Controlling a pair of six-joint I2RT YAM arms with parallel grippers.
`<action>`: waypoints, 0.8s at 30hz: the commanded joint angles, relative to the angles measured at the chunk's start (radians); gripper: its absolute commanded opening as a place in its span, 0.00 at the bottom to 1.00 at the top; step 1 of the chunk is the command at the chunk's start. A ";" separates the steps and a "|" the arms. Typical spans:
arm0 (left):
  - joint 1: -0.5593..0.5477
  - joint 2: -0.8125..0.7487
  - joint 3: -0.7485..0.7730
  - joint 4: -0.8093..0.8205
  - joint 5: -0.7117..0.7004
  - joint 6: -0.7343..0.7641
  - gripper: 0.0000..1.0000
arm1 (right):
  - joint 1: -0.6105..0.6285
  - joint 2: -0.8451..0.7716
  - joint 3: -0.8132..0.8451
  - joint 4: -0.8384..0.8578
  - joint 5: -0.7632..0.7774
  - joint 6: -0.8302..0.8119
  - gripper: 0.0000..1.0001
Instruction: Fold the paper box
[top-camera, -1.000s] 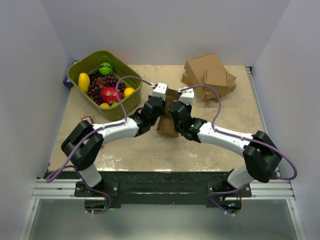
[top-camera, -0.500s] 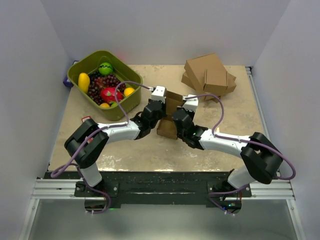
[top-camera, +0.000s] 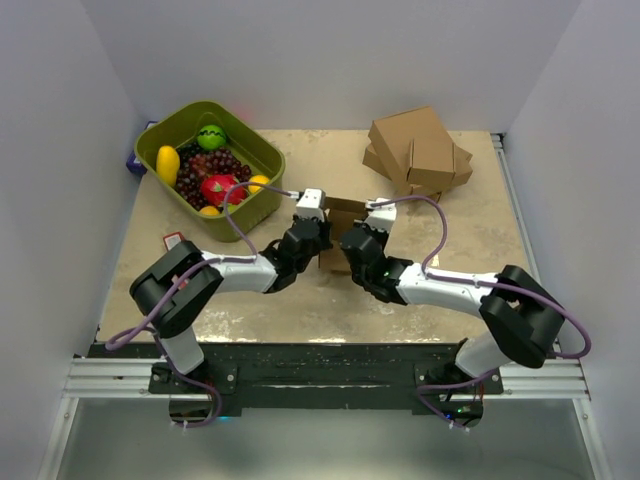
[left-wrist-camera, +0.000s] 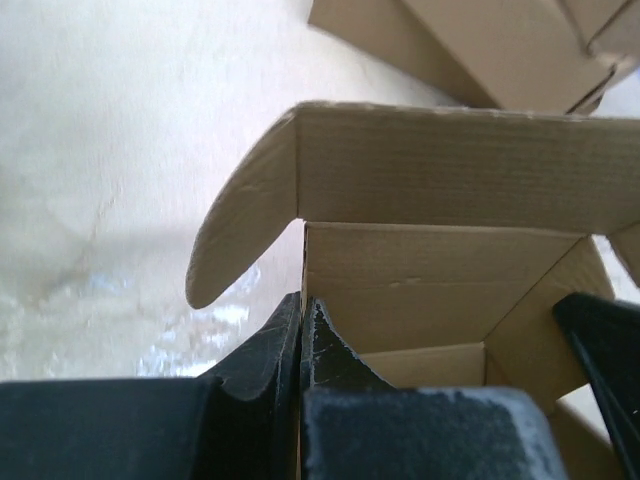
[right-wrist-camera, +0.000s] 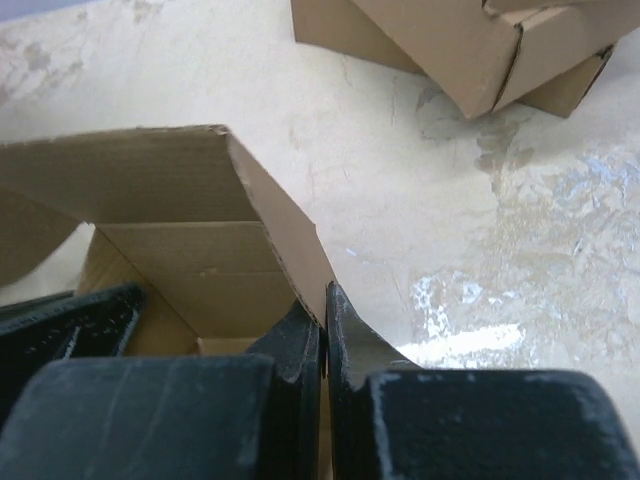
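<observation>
The paper box (top-camera: 337, 222) is a small brown kraft piece, partly erected, held up above the table between my two grippers. In the left wrist view the box (left-wrist-camera: 440, 260) is open toward the camera with a rounded flap at its left. My left gripper (left-wrist-camera: 301, 312) is shut on the box's left side wall. In the right wrist view the box (right-wrist-camera: 180, 240) lies left of my right gripper (right-wrist-camera: 323, 300), which is shut on its right side wall. In the top view the left gripper (top-camera: 305, 232) and right gripper (top-camera: 358, 238) flank the box.
A cluster of larger brown cartons (top-camera: 418, 150) lies at the back right, also in both wrist views (right-wrist-camera: 470, 45). A green bin (top-camera: 160, 140) of toy fruit stands at the back left. A small red-and-white item (top-camera: 172, 240) lies at the left.
Both grippers have moved nearer to the arm bases and lower, bringing the box with them. The box now sits lower and looks more squared up between them.
</observation>
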 joint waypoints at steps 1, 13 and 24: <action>-0.036 0.012 -0.045 -0.059 0.009 -0.045 0.00 | 0.028 -0.011 -0.003 0.009 0.081 0.088 0.00; -0.065 -0.026 -0.077 -0.074 -0.043 -0.039 0.00 | 0.045 -0.077 0.015 -0.115 0.040 0.131 0.12; -0.129 -0.070 -0.146 0.012 -0.166 0.020 0.00 | 0.044 -0.305 0.008 -0.369 -0.078 0.165 0.91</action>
